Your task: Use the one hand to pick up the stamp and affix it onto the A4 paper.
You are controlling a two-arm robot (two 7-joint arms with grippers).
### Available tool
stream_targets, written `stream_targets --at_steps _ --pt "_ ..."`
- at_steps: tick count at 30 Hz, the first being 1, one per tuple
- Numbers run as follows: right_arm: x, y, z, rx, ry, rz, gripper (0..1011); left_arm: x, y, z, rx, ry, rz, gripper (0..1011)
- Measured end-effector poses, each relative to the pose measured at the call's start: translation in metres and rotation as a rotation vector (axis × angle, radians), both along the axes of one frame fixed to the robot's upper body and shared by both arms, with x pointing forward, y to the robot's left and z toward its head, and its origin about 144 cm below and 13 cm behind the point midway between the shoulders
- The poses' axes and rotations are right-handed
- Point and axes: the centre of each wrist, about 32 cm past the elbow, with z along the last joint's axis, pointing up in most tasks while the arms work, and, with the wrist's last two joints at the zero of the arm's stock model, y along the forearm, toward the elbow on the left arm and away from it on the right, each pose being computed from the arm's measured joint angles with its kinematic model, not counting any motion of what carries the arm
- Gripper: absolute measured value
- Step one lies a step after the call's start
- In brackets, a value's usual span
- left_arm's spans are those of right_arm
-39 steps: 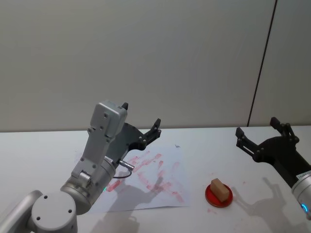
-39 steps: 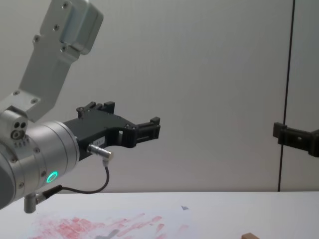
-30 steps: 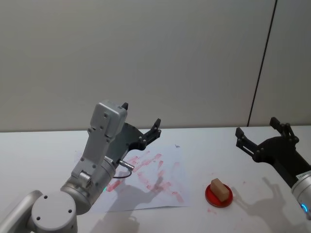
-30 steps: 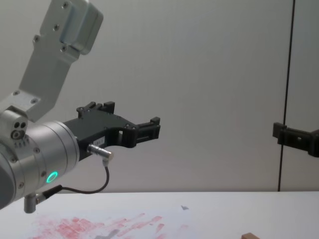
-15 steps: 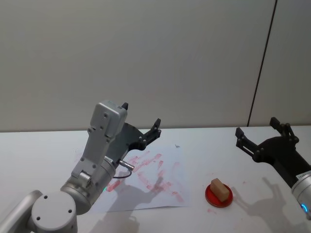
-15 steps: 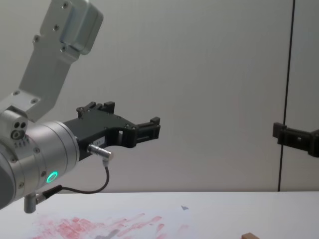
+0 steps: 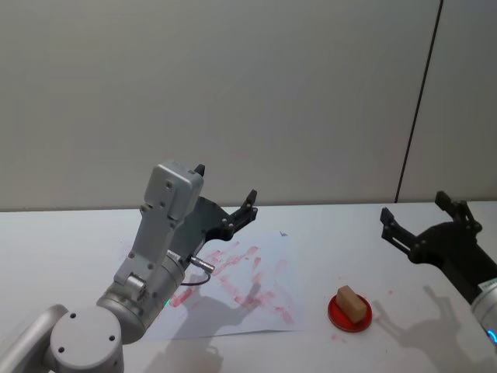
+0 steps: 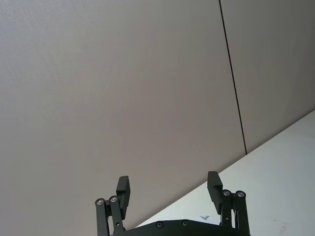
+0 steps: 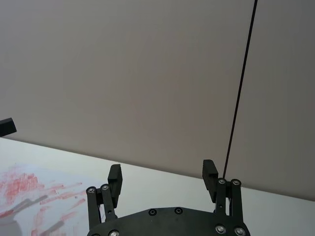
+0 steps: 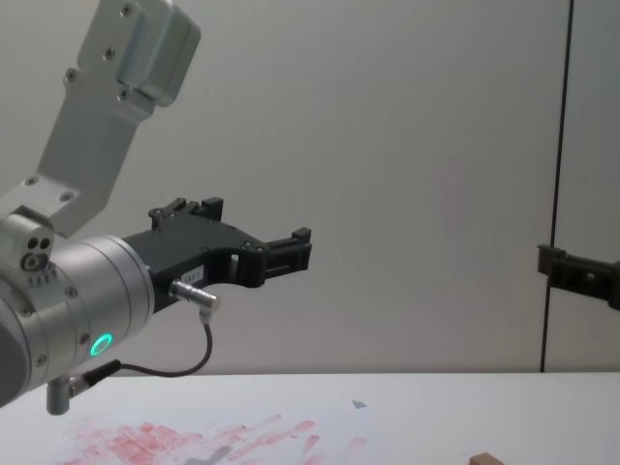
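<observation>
1. The red round dish (image 7: 335,317) sits on the near right part of the white tabletop (image 7: 62,233). The stamp (image 7: 351,302) stands inside it, untouched by either gripper.
2. Red smears mark the tabletop just beside the dish.
3. The A4 paper (image 7: 268,268) lies flat to the left of the dish. A strip of bare tabletop separates the two. Red ink marks cover the sheet, and a small grey mark (image 7: 283,232) lies at its far edge.
4. The left gripper (image 7: 226,182) is raised above the paper, jaws released and empty. A cable (image 10: 179,370) loops under its wrist.
5. The right gripper (image 7: 413,205) hangs above the tabletop, to the right of and beyond the dish and well apart from the stamp. Its jaws are spread wide with nothing between them.
6. A grey wall (image 7: 233,93) with one dark vertical seam (image 7: 419,101) rises behind the tabletop's far edge.
</observation>
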Motion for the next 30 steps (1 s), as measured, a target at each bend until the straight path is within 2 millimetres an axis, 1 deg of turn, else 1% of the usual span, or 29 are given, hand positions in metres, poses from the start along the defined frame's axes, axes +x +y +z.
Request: stream_targets --at_steps 9,16,21,30 --pt "-0.015 -0.015 -0.005 -0.011 0.074 0.003 1003 0.0 0.0 0.0 0.0 0.0 0.0 1002" --pt "-0.025 -0.023 -0.012 -0.034 0.152 0.032 1003 0.0 0.0 0.0 0.0 0.0 0.0 1001" --pt "-0.027 -0.022 -0.016 -0.047 0.196 0.072 1003 0.0 0.0 0.0 0.0 0.0 0.0 1001" --pt "-0.02 -0.011 -0.025 -0.082 0.272 0.153 1004 0.0 0.0 0.0 0.0 0.0 0.0 1001"
